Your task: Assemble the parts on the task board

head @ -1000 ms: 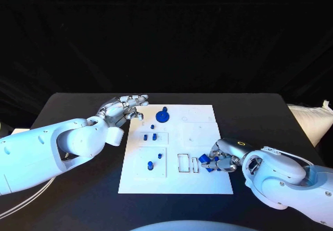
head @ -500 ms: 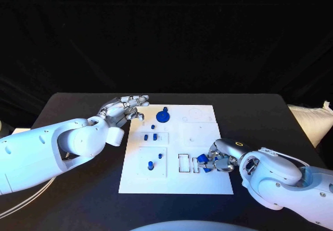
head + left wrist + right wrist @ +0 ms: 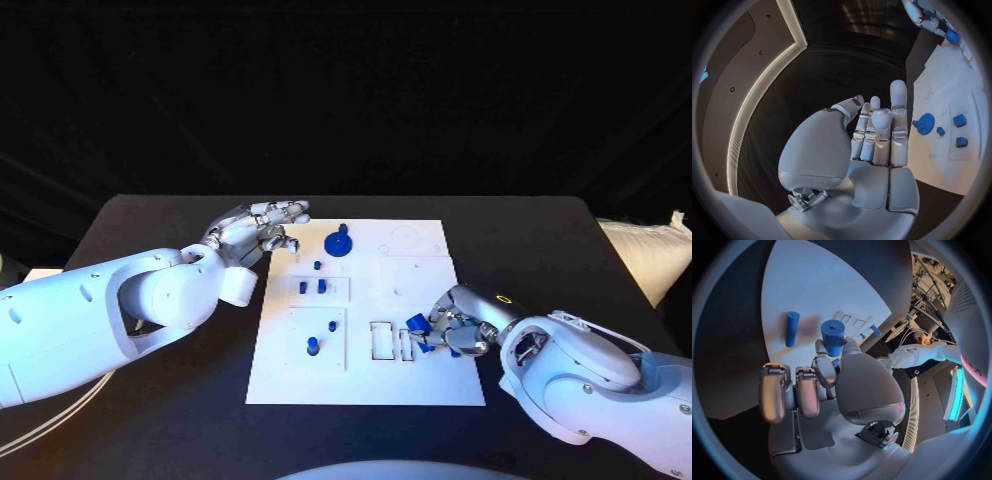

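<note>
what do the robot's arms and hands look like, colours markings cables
Both arms wear smooth, rounded, glossy white shells. The left arm is bulky, with thin pale cables trailing beside it near the table edge. The right arm carries a small yellow ring marking by its wrist. The left hand and right hand are silver metal, with segmented fingers and rounded pale fingertips.

Both arms were glossy white with rounded, bulbous shells. The left arm [image 3: 101, 310] filled the lower left of the frame; pale cables ran beneath it. The right arm [image 3: 606, 385] filled the lower right, with a small yellow ring mark near the wrist. Each ended in a silver, segmented metal hand: left hand [image 3: 260, 228], right hand [image 3: 447, 333].
</note>
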